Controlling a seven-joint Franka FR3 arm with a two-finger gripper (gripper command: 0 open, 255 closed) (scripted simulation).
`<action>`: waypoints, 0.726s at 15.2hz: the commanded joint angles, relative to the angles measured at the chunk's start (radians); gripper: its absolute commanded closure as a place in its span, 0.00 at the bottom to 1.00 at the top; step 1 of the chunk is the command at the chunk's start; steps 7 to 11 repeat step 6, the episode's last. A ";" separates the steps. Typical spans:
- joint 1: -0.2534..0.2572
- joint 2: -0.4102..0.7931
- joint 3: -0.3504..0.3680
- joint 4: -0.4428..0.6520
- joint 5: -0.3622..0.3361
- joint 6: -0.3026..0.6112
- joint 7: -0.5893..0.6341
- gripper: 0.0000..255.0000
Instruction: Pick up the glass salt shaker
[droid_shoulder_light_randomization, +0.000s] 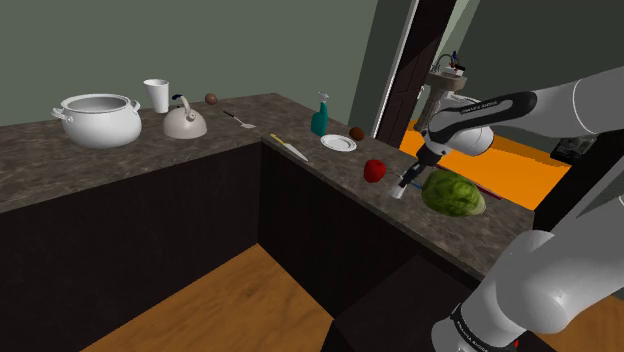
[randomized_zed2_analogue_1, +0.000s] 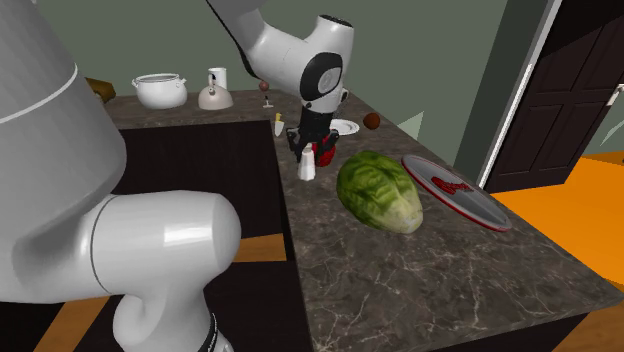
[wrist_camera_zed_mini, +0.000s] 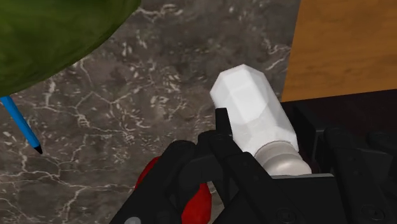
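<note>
The salt shaker (wrist_camera_zed_mini: 249, 105) is a white faceted bottle with a pale grey neck. It stands on the dark marble counter (randomized_zed2_analogue_1: 420, 270), near the counter's front edge. My black gripper (wrist_camera_zed_mini: 267, 130) comes down over it, and its fingers (wrist_camera_zed_mini: 221, 124) are open around the shaker's top, not yet shut on it. In the second exterior view the shaker (randomized_zed2_analogue_1: 307, 166) rests on the counter under the gripper (randomized_zed2_analogue_1: 303, 150). The shoulder view places the gripper (droid_shoulder_light_randomization: 406, 182) and shaker (droid_shoulder_light_randomization: 400, 194) between a red apple (droid_shoulder_light_randomization: 374, 170) and a green melon (droid_shoulder_light_randomization: 453, 192).
The big green melon (randomized_zed2_analogue_1: 380, 192) lies close beside the shaker, with a red-rimmed plate (randomized_zed2_analogue_1: 470, 200) beyond it. A blue pen (wrist_camera_zed_mini: 22, 127) lies by the melon. Farther along the counter are a white plate (droid_shoulder_light_randomization: 338, 143), a blue spray bottle (droid_shoulder_light_randomization: 320, 117), a knife (droid_shoulder_light_randomization: 289, 148), a kettle (droid_shoulder_light_randomization: 185, 121) and a pot (droid_shoulder_light_randomization: 99, 119).
</note>
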 joint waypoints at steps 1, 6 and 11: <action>-0.010 -0.023 0.014 0.012 -0.020 -0.030 0.022 1.00; -0.022 -0.050 0.030 0.034 -0.041 -0.075 0.046 1.00; -0.022 -0.050 0.030 0.034 -0.041 -0.075 0.046 1.00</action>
